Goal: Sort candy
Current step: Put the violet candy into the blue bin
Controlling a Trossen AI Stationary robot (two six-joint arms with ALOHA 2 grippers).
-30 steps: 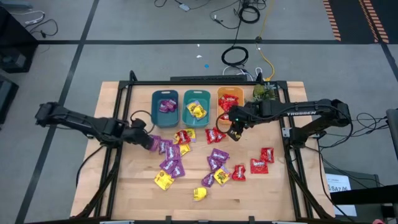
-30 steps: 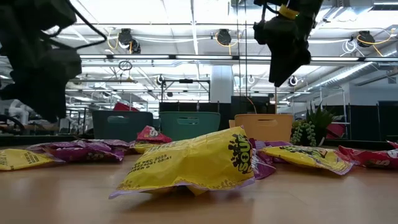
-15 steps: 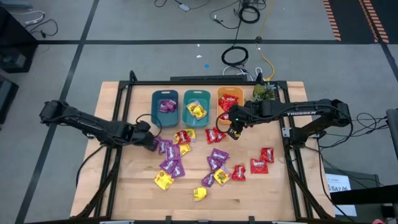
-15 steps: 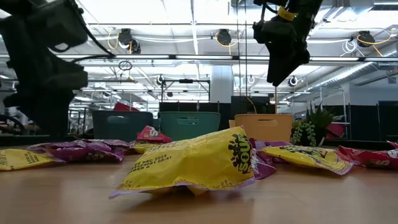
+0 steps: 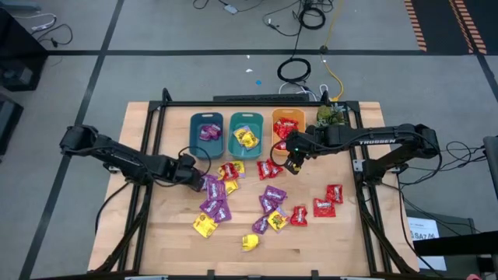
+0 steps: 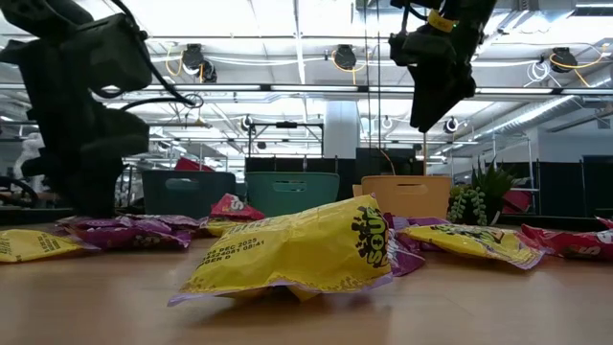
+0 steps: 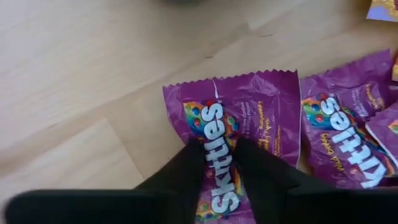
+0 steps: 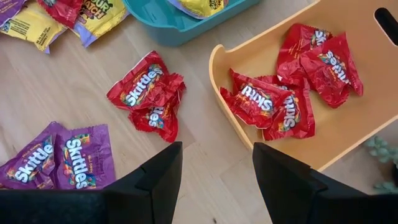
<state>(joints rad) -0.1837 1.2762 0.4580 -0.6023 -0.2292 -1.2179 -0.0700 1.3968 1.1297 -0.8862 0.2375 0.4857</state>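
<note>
Looking down from above, you see the left gripper (image 5: 196,176) low over the wooden surface (image 5: 156,225), at the left edge of the candy pile, with its fingers (image 7: 186,177) pressed close together on a purple packet (image 7: 239,134) that lies flat on the wood. In the left wrist view more purple packets (image 7: 345,140) lie just beside it, partly overlapping. The right gripper (image 5: 293,163) hangs above the surface, just in front of the orange bin (image 5: 287,118), and you can see in its wrist view that its fingers (image 8: 158,177) are partly open and hold nothing. Below it a pair of red packets (image 8: 148,93) lies on the wood beside that bin, and several red packets (image 8: 292,81) already lie inside the bin. Behind the pile stand two teal bins: the left teal bin (image 5: 206,145) holds purple candy and the middle teal bin (image 5: 247,149) holds yellow candy. The rest of the candy (image 5: 268,204), in purple, yellow and red, is spread over the middle of the surface, with a few red packets (image 5: 327,201) further to the right. A small green plant (image 5: 330,115) stands beside the orange bin.
</note>
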